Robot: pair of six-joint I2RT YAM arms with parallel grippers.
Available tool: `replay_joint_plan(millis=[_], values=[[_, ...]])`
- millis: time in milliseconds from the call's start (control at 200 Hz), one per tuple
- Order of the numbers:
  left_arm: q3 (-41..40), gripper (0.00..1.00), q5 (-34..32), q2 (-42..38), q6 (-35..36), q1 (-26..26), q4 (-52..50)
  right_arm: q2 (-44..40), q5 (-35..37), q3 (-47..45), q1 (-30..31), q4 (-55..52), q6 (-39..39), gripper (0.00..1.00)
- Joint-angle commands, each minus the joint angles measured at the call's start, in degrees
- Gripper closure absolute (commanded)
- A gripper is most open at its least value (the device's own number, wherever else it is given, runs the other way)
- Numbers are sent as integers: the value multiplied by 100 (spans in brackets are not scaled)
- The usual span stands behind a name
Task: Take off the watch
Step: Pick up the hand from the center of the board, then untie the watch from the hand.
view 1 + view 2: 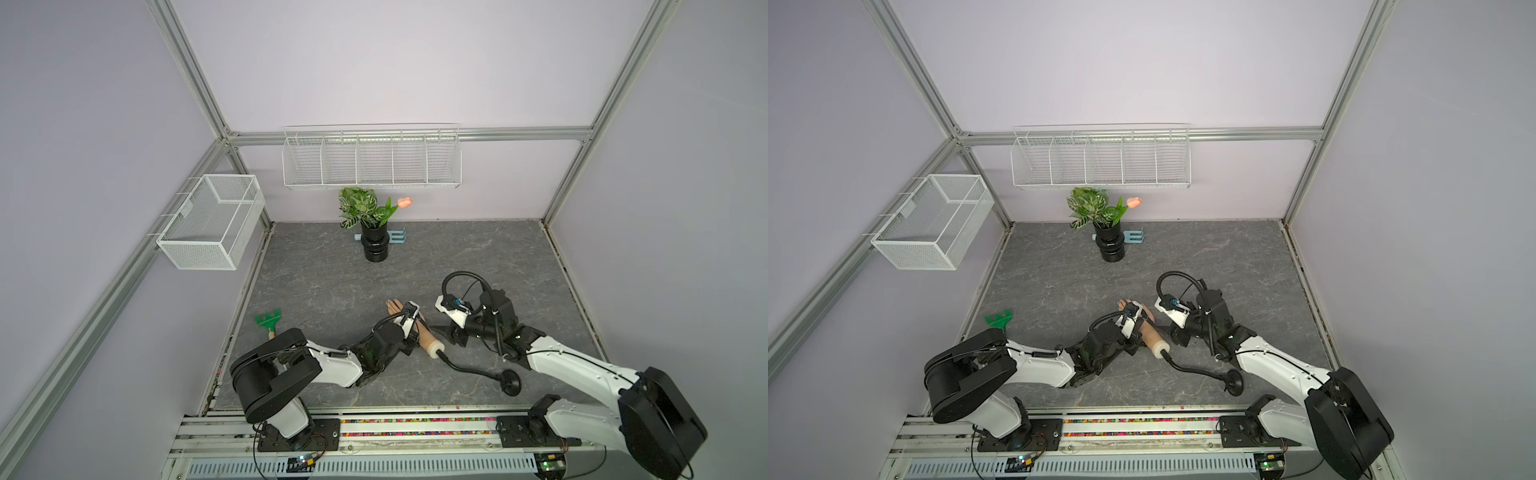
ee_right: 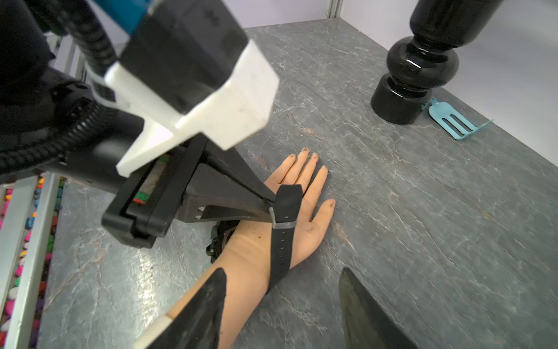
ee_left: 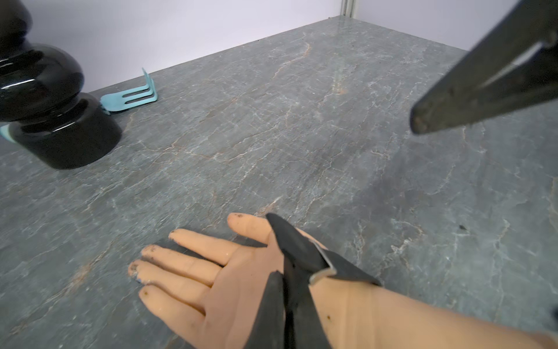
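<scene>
While the watch strap [image 2: 281, 241] is being clamped by the left gripper [image 2: 270, 205] above the mannequin hand [image 2: 305, 222], the right gripper [image 2: 283, 269] is being moved, jaws apart, near the forearm [image 2: 244, 272].

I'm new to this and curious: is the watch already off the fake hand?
No, the watch strap still wraps the wrist of the hand, as the right wrist view shows.
</scene>
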Motion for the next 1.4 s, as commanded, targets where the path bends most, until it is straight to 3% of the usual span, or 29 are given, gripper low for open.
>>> replay_joint_plan(millis=[0,130,300,550,650,775,885,1029,1219,1394], values=[[-174,100,-526,-37,-408,16,715,340,1197,-150,362,742,262,45],[-193,100,-154,27,-442,16,828,699,2102,-167,739,1088,332,46],[-354,100,111,45,-455,16,1139,1084,2555,-48,872,1109,119,47],[-321,100,141,-168,-750,16,1096,1477,1300,143,893,1036,-205,42],[-285,100,270,-101,-1019,16,1300,1661,1246,144,888,1314,-161,39],[-219,100,278,11,-1379,16,1314,1749,1048,77,888,1688,-71,26],[-212,100,279,52,-1481,16,1341,1876,1490,212,944,1579,9,25],[-145,100,226,2,-1580,16,1144,2124,2557,186,1259,1784,-142,29],[-217,100,17,-214,-1609,12,948,2190,4055,-51,1411,2226,-167,43],[-263,100,30,-335,-1641,16,951,2114,4534,-167,1467,2370,-163,60]])
